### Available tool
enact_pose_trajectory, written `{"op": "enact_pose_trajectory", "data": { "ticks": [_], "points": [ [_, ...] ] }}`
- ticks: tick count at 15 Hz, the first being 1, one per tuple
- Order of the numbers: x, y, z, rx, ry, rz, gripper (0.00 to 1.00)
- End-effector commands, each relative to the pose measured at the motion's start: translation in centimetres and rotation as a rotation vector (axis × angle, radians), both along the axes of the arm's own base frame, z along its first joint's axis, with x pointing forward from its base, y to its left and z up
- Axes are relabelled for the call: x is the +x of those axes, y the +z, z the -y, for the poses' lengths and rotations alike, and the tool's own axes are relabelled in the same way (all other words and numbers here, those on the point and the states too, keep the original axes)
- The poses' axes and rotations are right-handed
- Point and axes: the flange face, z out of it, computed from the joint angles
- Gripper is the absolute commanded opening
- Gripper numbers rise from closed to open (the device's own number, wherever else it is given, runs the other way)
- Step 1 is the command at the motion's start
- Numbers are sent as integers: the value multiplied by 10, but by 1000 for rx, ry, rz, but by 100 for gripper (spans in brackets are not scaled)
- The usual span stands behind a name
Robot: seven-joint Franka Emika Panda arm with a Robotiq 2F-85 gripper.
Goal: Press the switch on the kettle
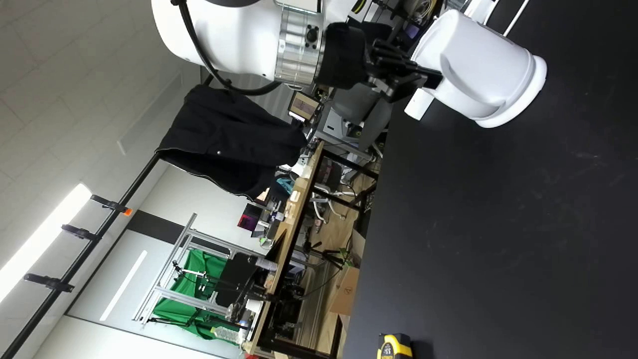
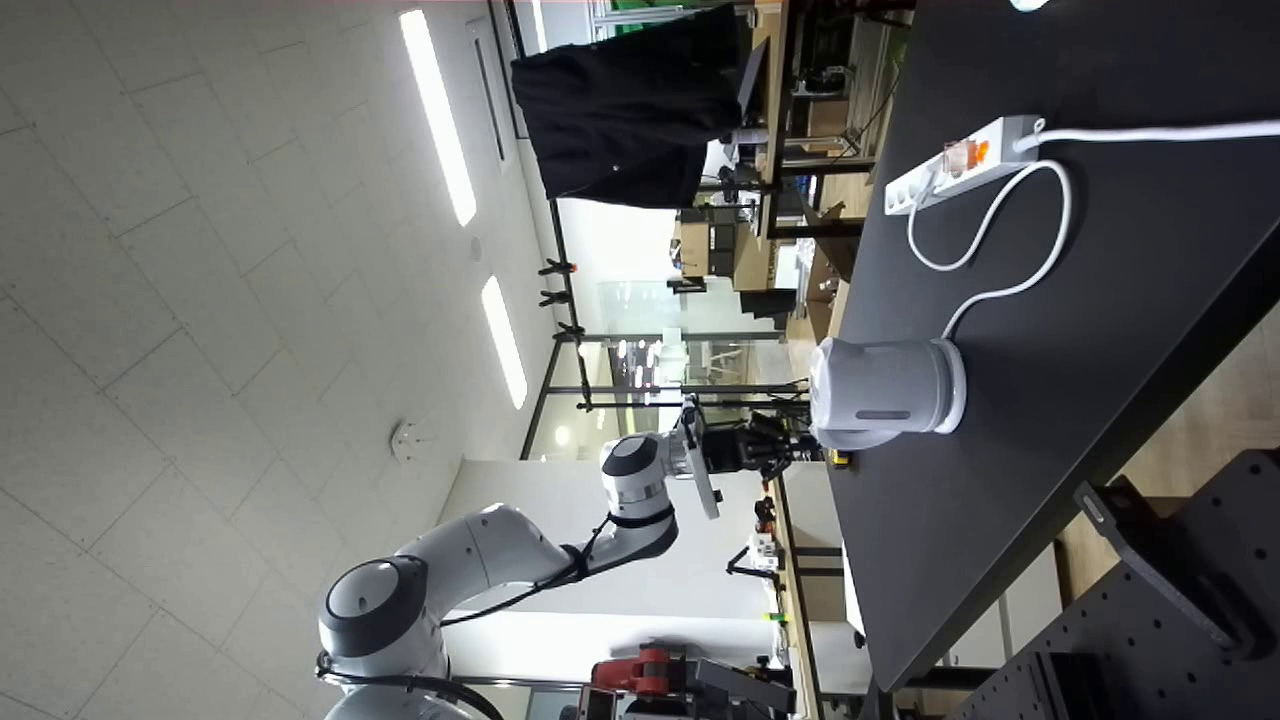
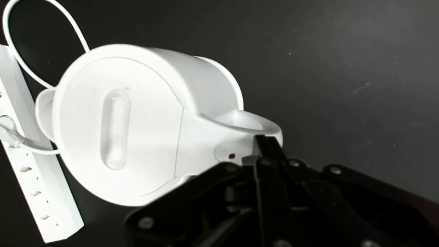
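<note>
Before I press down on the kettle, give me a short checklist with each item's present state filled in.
1. Kettle upright on its base: ok in both exterior views.
2. Lid down: ok.
3. Plug in the power strip: ok.
4. Gripper shut, fingertips together: ok.
5. Oval panel with the red dot in full view: not ok; the gripper covers part of it in the wrist view.
6. Fingertips touching the handle: cannot tell; they overlap it in the wrist view, but contact is not clear.
</note>
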Motion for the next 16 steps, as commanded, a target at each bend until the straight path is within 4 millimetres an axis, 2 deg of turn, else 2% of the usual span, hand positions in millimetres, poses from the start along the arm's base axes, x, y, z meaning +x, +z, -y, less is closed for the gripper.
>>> {"op": "enact_pose_trajectory", "data": {
  "ticks": [1,4,6,11,14,15,16],
  "points": [
    [-2,-19,1,-59,-12,-23,0],
    [0,-14,-5,-57,-6,-11,0],
    [3,0,-8,-41,-7,15,0],
    [4,57,-5,10,-19,74,0],
    [1,82,2,13,-36,105,0],
    [0,87,6,6,-38,112,26],
    [-1,92,8,1,-45,111,27]
  ]
}}
